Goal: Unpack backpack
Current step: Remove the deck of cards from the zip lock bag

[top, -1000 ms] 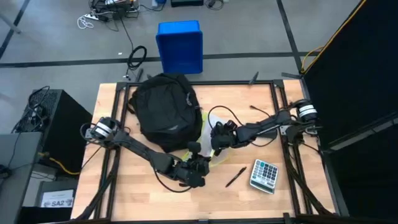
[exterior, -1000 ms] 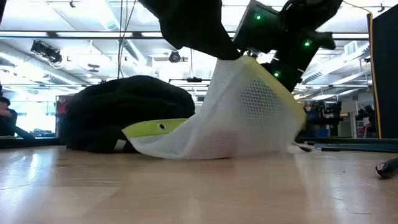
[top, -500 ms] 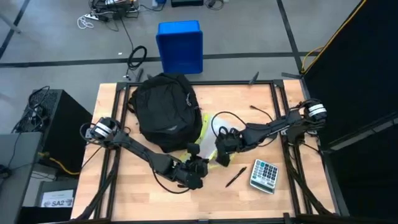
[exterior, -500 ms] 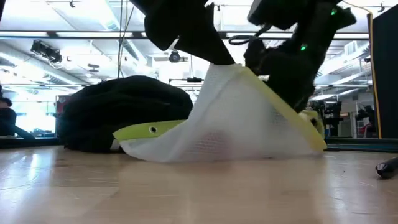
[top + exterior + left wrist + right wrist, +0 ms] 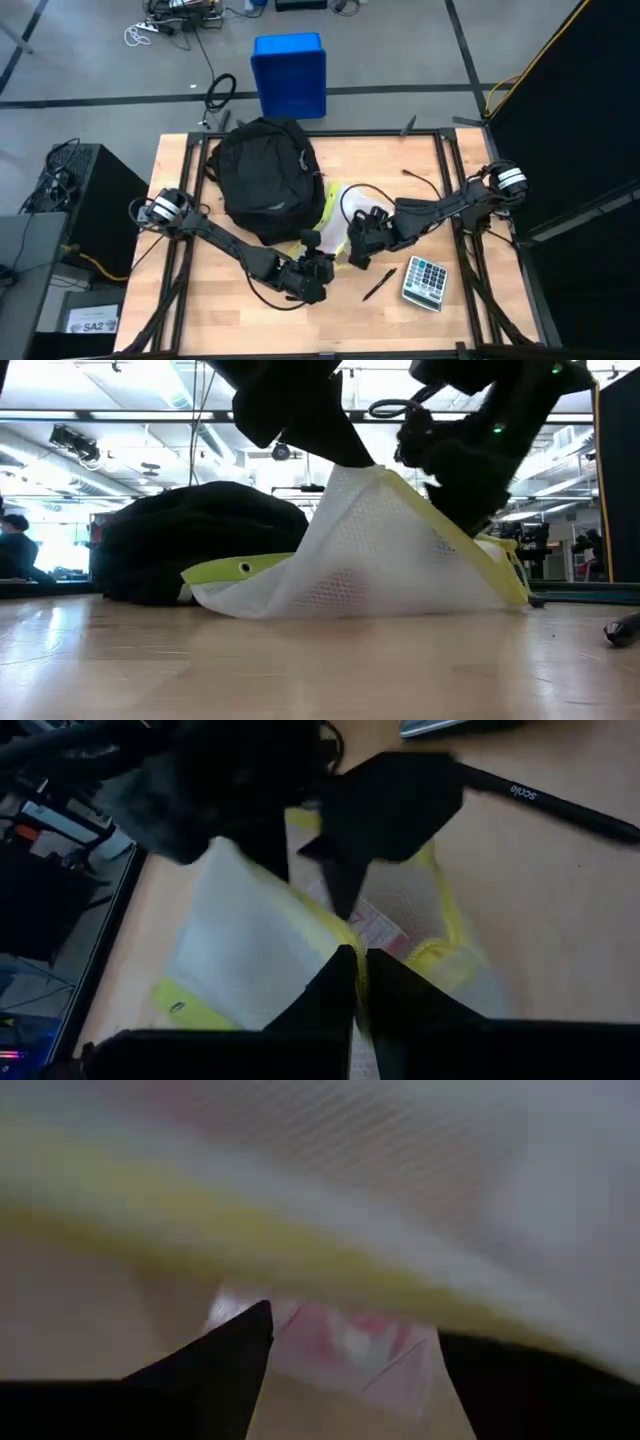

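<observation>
- High view: the large black soft fabric backpack (image 5: 264,178) is seen lying on the wooden table (image 5: 420,170), on the far side of both hands and close to the left one.
- The left hand (image 5: 322,268) is placed at the near edge of a white mesh pouch with yellow-green trim (image 5: 334,208); the right hand (image 5: 357,242) is set just beside it, on the same pouch.
- A grey calculator (image 5: 424,282) and a black pen (image 5: 378,285) are seen on the table near the right hand, on its near side.
- A blue plastic bin (image 5: 290,74) is seen on the floor beyond the table.
- Low view: the pouch (image 5: 380,550) is held up in a tent shape, its peak pinched by the left hand (image 5: 352,458), while the right hand (image 5: 462,510) is pressed against its sloping yellow edge. The backpack (image 5: 200,545) is seen behind the pouch.
- Left wrist view: the left hand's fingers (image 5: 335,985) are closed tightly on the yellow edge of the pouch (image 5: 250,940); the pen (image 5: 560,805) is seen beyond.
- Right wrist view: the right hand's fingers (image 5: 215,1365) are seen spread apart, with the pouch's mesh and yellow band (image 5: 330,1260) close in front; whether anything is gripped cannot be told.
</observation>
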